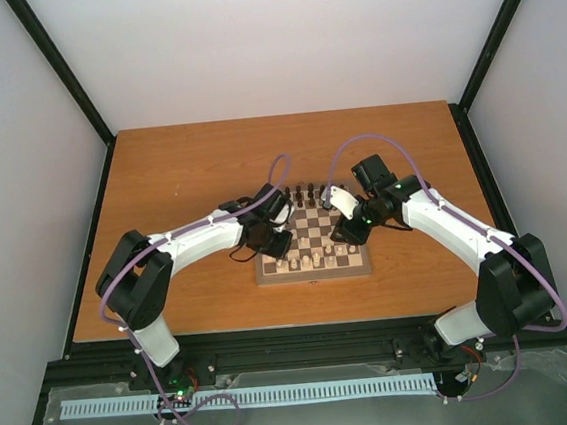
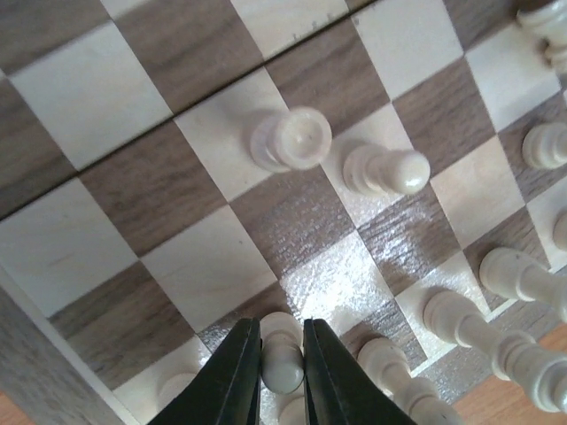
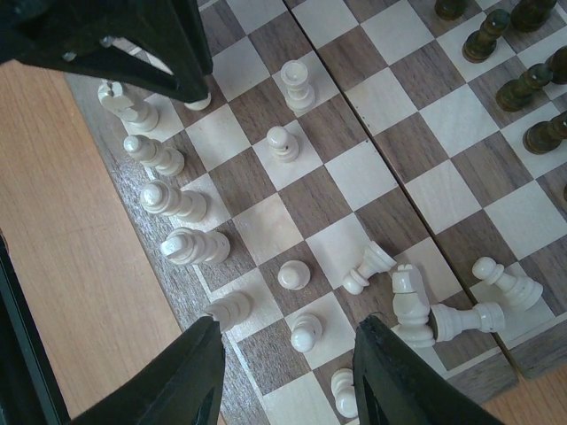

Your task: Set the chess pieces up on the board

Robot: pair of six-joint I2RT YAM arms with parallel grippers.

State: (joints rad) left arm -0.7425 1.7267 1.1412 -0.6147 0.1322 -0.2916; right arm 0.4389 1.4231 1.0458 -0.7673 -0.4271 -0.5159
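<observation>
We note the wooden table (image 1: 190, 181) first, with both arms folded inward so that their wrists meet over the work. The board (image 1: 316, 231) lies flat mid-table, just ahead of the arms, where either one can reach it. The left gripper (image 2: 282, 329) is low at the cream end, its fingers pinched closed on a cream piece (image 2: 282, 372). It holds the piece upright, which we judge is to keep it from tipping as it is seated. The exact square is hidden by the fingers. The right gripper (image 3: 288, 332) hovers over the same end, partly open and holding nothing. We think it is lining up on loose pieces below without crowding the left. The dark pieces (image 3: 496, 35) stand upright along the far rows, well apart from both grippers, and that side looks mostly arranged. The cream edge row (image 3: 173, 202) stands in a line just inside the border. Scattered cream pawns (image 3: 283, 142) stand singly on inner squares and form no row yet. The toppled cream pieces (image 3: 412, 305) lie on their sides by the fold at the board's right edge, some touching, and they need righting. We judge the task partway done, with the cream side unfinished. The risk we see is a finger nudging a neighbour in that tight row.
</observation>
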